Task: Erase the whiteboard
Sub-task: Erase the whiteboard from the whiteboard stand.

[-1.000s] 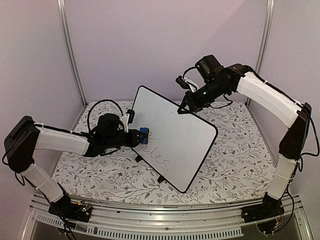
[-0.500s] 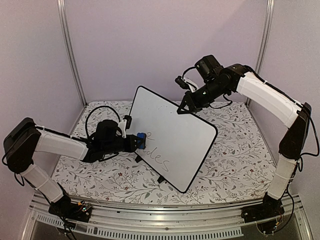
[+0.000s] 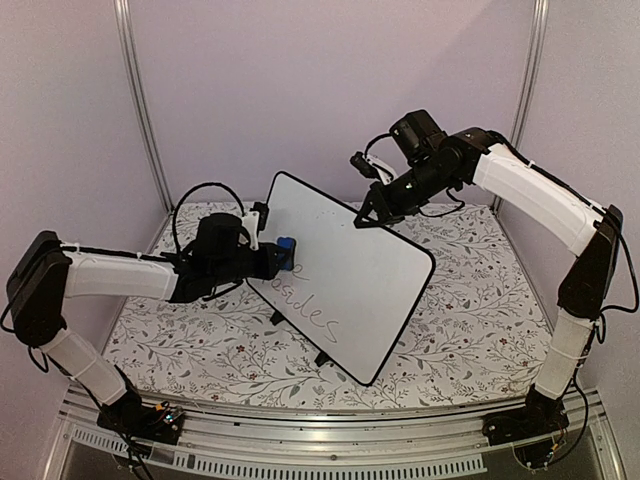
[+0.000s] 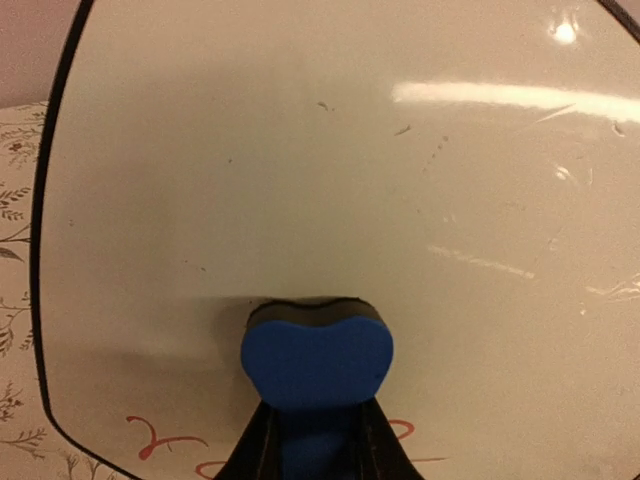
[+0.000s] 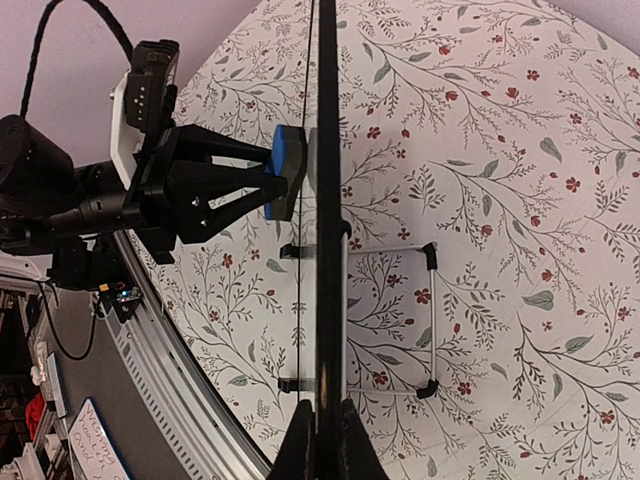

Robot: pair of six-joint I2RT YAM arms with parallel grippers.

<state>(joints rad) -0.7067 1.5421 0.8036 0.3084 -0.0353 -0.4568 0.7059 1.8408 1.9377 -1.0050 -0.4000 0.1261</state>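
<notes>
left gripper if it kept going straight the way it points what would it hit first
The large white whiteboard with the thin black rim: the left gripper points at its face, and the blue foam eraser block in its jaws seems pressed against it.

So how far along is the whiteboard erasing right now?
Done: the upper part of the whiteboard looks mostly clean. In hand: the right claw grips its top edge, and the left claw presses the blue eraser against its left side. Left: the writing lower down.
</notes>
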